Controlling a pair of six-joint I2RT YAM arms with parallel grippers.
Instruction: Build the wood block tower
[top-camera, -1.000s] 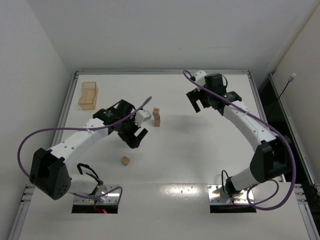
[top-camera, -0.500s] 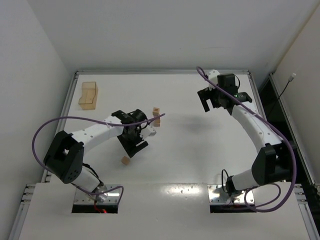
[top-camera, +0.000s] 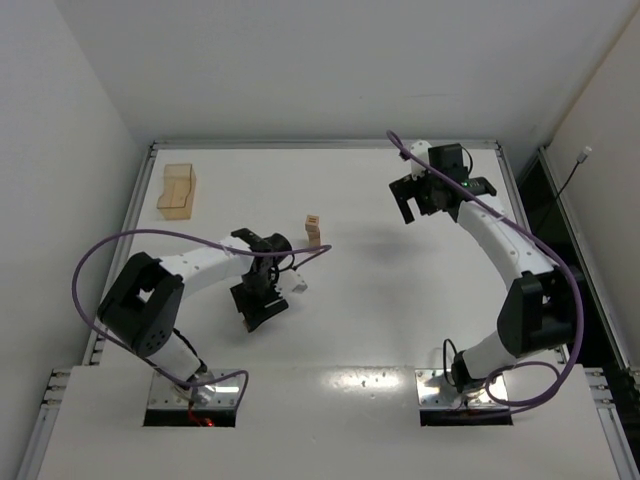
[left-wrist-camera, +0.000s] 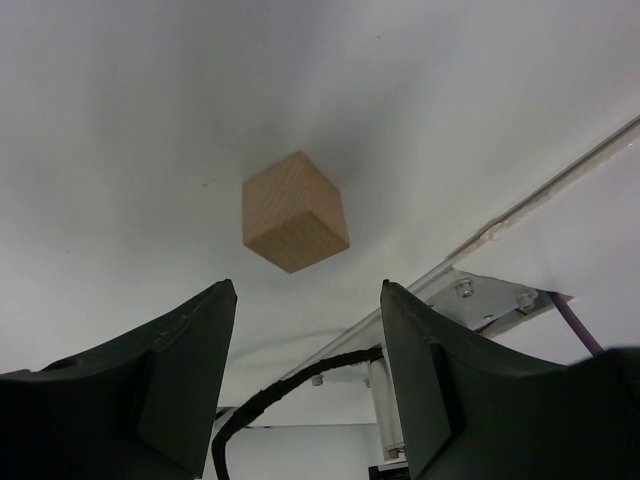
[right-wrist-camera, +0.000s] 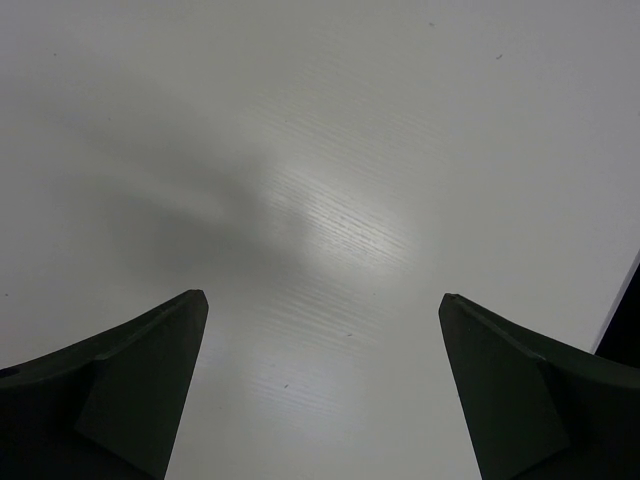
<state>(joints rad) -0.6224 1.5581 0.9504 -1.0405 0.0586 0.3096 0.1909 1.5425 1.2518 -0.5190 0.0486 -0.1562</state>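
While the left gripper (top-camera: 256, 308) drops over the loose cube (left-wrist-camera: 295, 212), its jaws narrow.

Pulled back from beside the tower to the near part of the table (top-camera: 380, 300), it now hangs right above the cube. Its fingers (left-wrist-camera: 190, 370) are apart and pinch nothing, and the cube lies just past their tips, hidden from above. This looks like the start of a pick for the next storey. Further out, the wood block tower (top-camera: 313, 231) stands upright mid-table, well apart. Beyond it, the right gripper (top-camera: 414, 203) has drawn off a little toward the far right, spread wide and empty.
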